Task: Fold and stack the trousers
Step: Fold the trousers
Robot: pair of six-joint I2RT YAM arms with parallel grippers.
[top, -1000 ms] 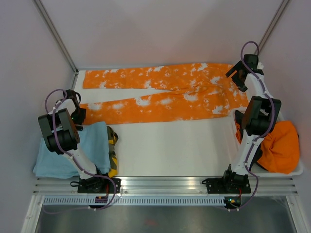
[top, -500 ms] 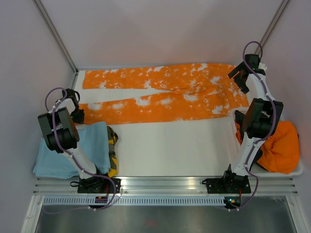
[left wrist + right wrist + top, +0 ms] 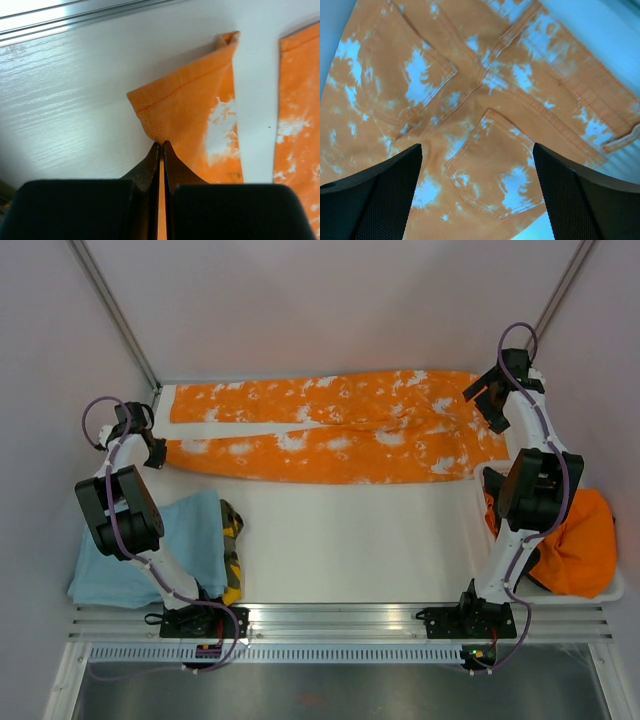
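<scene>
Left gripper pinched shut on trousers hem corner at its tips. Right gripper wide open, empty, over back pockets. Bite possibly shallow; hem may slip under pull.

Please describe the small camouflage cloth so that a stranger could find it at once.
Look at the near left corner of the white table, where a light blue folded cloth lies. Against its right edge lies the small green-and-yellow camouflage cloth. It is the only dark, mottled piece; the other garments are orange or plain blue.
</scene>
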